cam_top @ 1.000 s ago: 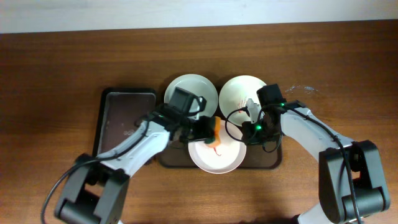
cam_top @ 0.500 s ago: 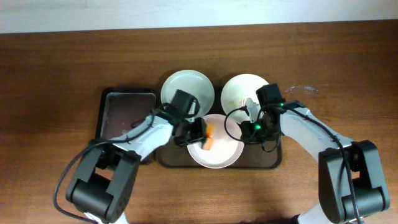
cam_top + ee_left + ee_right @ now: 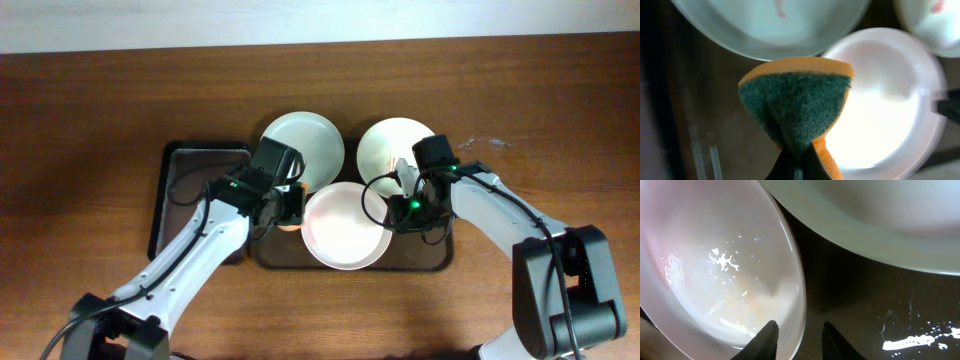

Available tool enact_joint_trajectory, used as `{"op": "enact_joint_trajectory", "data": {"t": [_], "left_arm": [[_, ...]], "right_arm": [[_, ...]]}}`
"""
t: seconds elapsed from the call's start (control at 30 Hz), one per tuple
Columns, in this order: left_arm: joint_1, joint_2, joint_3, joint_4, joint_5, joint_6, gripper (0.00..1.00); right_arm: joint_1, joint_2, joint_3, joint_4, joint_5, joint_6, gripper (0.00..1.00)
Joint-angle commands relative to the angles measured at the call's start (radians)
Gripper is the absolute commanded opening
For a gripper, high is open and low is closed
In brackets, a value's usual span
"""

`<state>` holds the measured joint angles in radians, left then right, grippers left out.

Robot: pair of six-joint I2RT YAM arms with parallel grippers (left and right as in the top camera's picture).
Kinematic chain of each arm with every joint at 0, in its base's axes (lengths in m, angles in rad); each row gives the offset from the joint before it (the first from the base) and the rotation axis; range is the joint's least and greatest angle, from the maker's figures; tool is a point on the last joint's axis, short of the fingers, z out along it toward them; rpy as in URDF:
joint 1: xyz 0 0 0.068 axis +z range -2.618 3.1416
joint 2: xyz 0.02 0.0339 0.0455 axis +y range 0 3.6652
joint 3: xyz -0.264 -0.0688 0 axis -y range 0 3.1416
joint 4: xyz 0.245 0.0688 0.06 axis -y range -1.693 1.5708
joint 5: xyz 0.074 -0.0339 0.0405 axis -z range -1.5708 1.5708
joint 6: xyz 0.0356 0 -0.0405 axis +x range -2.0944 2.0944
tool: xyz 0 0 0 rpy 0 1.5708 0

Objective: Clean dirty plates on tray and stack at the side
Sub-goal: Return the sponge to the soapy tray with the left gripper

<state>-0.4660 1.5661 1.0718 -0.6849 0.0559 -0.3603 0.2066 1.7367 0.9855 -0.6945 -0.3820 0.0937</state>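
My left jaws squeeze the sponge (image 3: 799,102) beside the front plate (image 3: 347,228), moving left away from the plate. My right jaws sit around its rim to steady it; I cannot tell if they pinch.

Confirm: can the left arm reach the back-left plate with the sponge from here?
Probably yes. The left gripper holds the sponge just beside the back-left plate, whose smeared centre lies uncovered. The right gripper is across at the rim of the front plate, out of the way.
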Motion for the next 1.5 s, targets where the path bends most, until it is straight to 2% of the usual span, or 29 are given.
{"op": "enact_joint_trajectory", "data": {"t": [0.0,0.2,0.27,0.47,0.5,0.53,0.57,0.67,0.73,0.8,0.87,0.9,0.93,0.97,1.07,1.1,1.13,1.2,1.33,1.37,1.47], "left_arm": [[0.067,-0.013,0.009,-0.015,-0.207,0.064,0.0],[0.285,0.002,0.009,0.0,-0.209,0.084,0.0],[0.322,0.046,0.009,0.02,-0.177,0.189,0.0],[0.341,0.224,0.009,0.029,-0.177,0.333,0.0],[0.341,0.238,0.009,0.029,-0.177,0.332,0.25],[0.341,0.248,0.009,0.032,-0.177,0.332,0.45],[0.341,0.253,0.009,0.046,-0.177,0.331,0.56],[0.341,0.253,0.009,0.095,-0.177,0.331,0.62],[0.341,0.256,0.009,0.13,-0.176,0.331,0.61],[0.341,0.271,0.009,0.147,-0.171,0.33,0.57],[0.341,0.291,0.009,0.154,-0.113,0.331,0.53],[0.341,0.298,0.009,0.154,-0.1,0.331,0.43],[0.341,0.3,0.009,0.154,-0.101,0.331,0.14],[0.341,0.3,0.011,0.154,-0.109,0.331,0.0],[0.348,0.288,0.043,0.129,-0.142,0.331,0.0],[0.348,0.278,0.063,0.079,-0.13,0.331,0.43],[0.348,0.275,0.068,0.052,-0.107,0.331,0.58],[0.348,0.274,0.067,-0.028,-0.024,0.331,0.6],[0.348,0.274,0.045,-0.068,-0.009,0.331,0.57],[0.348,0.274,0.037,-0.069,-0.007,0.331,0.54],[0.348,0.274,0.014,-0.088,-0.007,0.331,0.56]], "right_arm": [[0.004,0.005,0.012,0.0,0.012,-0.007,0.31],[0.004,0.005,0.012,0.007,0.012,-0.007,0.34],[0.004,0.005,0.012,0.008,0.012,-0.007,0.34],[0.004,0.005,0.012,0.006,0.012,-0.007,0.36],[0.004,0.005,0.012,0.003,0.011,-0.006,0.38],[0.004,0.005,0.012,0.001,0.011,-0.006,0.39],[0.004,0.005,0.012,-0.005,0.012,-0.006,0.41],[0.006,0.006,0.011,-0.005,0.008,-0.006,0.41],[0.024,0.021,0.004,-0.003,0.009,-0.006,0.4],[0.04,0.035,0.002,0.002,0.016,-0.006,0.32],[0.044,0.037,0.002,0.011,0.02,-0.006,0.29],[0.044,0.037,0.002,0.014,0.021,-0.006,0.27],[0.044,0.037,0.002,0.018,0.028,-0.006,0.26],[0.044,0.037,0.002,0.019,0.028,-0.006,0.26],[0.044,0.037,0.002,0.019,0.028,-0.006,0.26],[0.044,0.037,0.002,0.019,0.028,-0.006,0.23],[0.044,0.037,0.002,0.019,0.028,-0.006,0.22],[0.044,0.037,0.002,0.023,0.028,-0.006,0.16],[0.044,0.037,0.002,0.026,0.027,-0.006,0.04],[0.044,0.036,0.002,0.021,0.027,-0.007,0.04],[0.044,0.002,0.018,-0.005,0.027,-0.007,0.04]]}}
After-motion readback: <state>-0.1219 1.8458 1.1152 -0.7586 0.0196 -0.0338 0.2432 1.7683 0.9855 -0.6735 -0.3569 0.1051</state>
